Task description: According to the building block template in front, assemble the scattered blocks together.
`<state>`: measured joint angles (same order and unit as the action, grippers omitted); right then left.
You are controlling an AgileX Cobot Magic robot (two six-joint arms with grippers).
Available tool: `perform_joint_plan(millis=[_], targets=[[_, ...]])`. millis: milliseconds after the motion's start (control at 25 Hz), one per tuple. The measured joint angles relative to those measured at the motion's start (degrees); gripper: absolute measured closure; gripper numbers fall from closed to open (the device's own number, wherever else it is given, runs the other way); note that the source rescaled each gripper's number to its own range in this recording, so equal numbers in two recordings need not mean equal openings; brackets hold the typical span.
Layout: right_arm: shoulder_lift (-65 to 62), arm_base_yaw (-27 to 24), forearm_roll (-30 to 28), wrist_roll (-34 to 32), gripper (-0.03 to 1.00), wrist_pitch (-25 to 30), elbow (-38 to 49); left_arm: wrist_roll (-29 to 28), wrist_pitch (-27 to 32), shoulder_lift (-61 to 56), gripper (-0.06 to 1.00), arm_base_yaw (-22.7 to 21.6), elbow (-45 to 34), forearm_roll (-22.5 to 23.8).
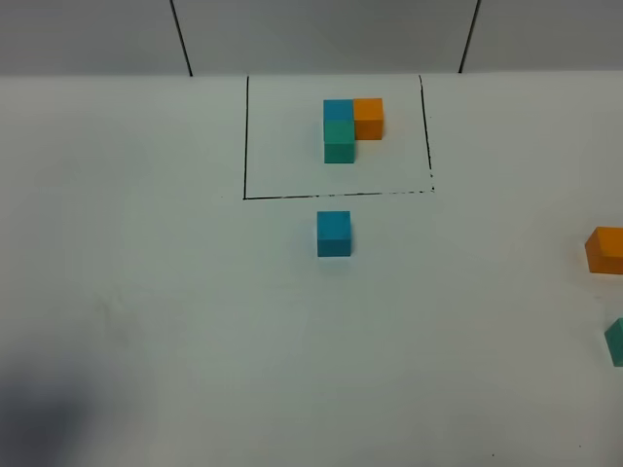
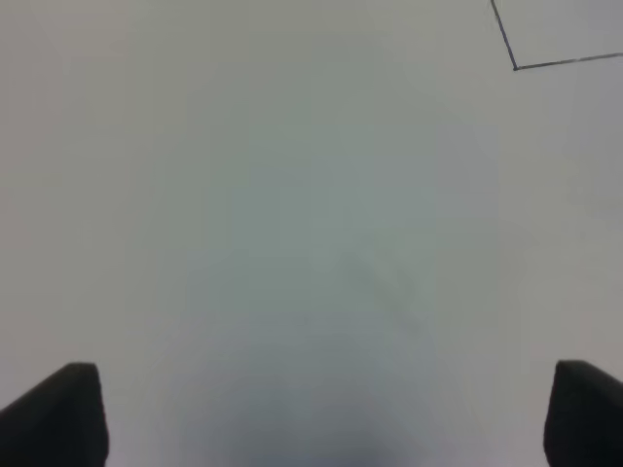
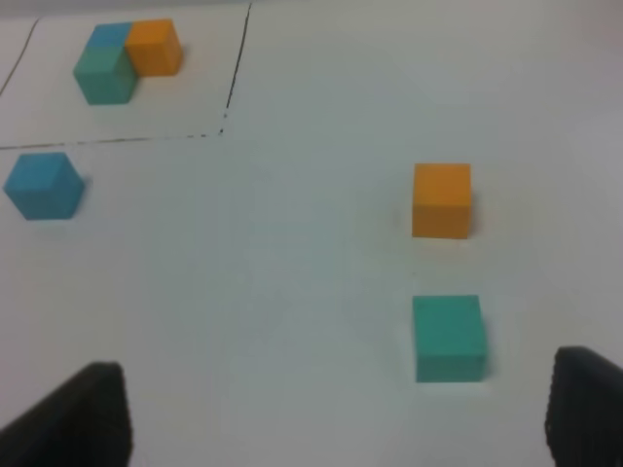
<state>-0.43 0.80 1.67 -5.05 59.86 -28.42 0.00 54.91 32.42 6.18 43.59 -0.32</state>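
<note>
The building block template (image 1: 346, 126) is an L of blue, teal-green and orange cubes inside a thin black drawn rectangle (image 1: 245, 136) at the back middle. Just in front of the frame sits the loose sky-blue block (image 1: 333, 233). The loose orange block (image 1: 605, 250) and the teal-green block (image 1: 615, 341) lie at the right edge, cut off there. In the right wrist view the teal-green block (image 3: 448, 338) and the orange block (image 3: 441, 199) lie ahead of my open right gripper (image 3: 331, 413), which touches neither. My left gripper (image 2: 321, 418) is open over bare table.
The table top (image 1: 146, 292) is plain white. A soft dark shadow (image 1: 49, 409) covers its front left corner. One corner of the black frame (image 2: 514, 68) shows in the left wrist view. Grey wall panels (image 1: 321, 34) stand behind the table.
</note>
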Motion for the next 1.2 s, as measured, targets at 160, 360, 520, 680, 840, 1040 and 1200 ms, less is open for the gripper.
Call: perform_joint_plan(millis=[160, 360, 520, 680, 840, 1040, 1200], targets=[[0.0, 0.0, 0.0, 0.0, 0.23, 0.0, 0.0, 0.0, 1.5, -9.4, 0.06, 0.0, -4.7, -0.3], [0.0, 0.0, 0.0, 0.0, 0.23, 0.0, 0.0, 0.5, 3.6, -19.5, 0.08, 0.0, -10.0, -2.5], [0.0, 0.0, 0.0, 0.0, 0.23, 0.0, 0.0, 2.4, 3.6, -27.1, 0.10, 0.0, -13.1, -4.2], [0.0, 0.0, 0.0, -0.2, 0.23, 0.0, 0.0, 2.8, 4.6, -32.4, 0.11, 0.0, -13.8, -4.3], [0.0, 0.0, 0.0, -0.4, 0.23, 0.0, 0.0, 2.7, 5.5, -32.8, 0.13, 0.0, -14.6, -4.3], [0.0, 0.0, 0.0, -0.4, 0.23, 0.0, 0.0, 2.4, 5.6, -32.8, 0.20, 0.0, -14.6, -4.3], [0.0, 0.0, 0.0, -0.4, 0.23, 0.0, 0.0, 2.4, 5.6, -32.8, 0.30, 0.0, -14.6, -4.3]])
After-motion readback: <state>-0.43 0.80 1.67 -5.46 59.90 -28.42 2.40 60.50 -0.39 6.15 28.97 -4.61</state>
